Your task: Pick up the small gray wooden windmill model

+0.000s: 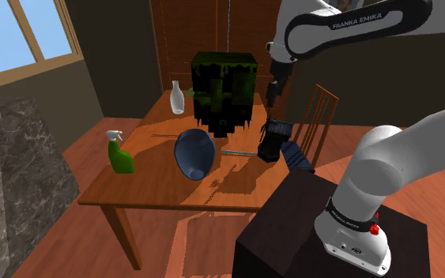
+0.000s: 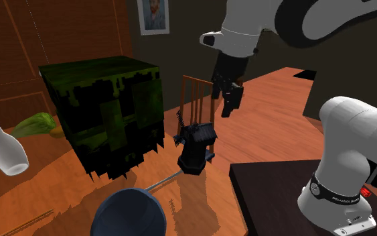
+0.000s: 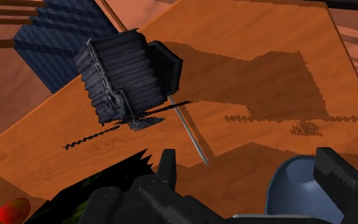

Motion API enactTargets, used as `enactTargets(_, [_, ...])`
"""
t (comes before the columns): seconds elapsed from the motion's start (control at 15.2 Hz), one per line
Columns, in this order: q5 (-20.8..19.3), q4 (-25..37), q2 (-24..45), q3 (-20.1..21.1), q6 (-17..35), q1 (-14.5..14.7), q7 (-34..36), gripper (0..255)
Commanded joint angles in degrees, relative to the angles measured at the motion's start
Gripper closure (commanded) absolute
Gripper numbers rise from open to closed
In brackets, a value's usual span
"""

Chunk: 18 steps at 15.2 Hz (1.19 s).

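Where: windmill [image 2: 197, 144] stands upright on the table [image 1: 153, 193], near the edge by the chair [image 2: 195, 94], close to the green box [image 2: 106, 117].
Claw: gripper [image 2: 230, 106] hangs above it, fingers spread, holding nothing.
Feel: looks light and stiff, and the ridged walls probably aren't slippery.
Weak bit: those thin sails, I'd guess they snap easily.
Grab spot: across the blocky body, clear of the sails and the thin rod [image 3: 187, 130] by its base.
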Motion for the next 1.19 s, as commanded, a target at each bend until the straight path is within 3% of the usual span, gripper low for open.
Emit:
enactTargets(0.0, [-2.97,-1.38,1.91,-0.89,3.84,-0.70,-1.87,0])
enactTargets(0.66, [-18.92,-2.72,17.95,-5.67,24.94,-6.02,-7.23,0])
enactTargets(1.12, [-21.85,-5.07,21.88,-5.90,30.93,-7.16,-4.03,0])
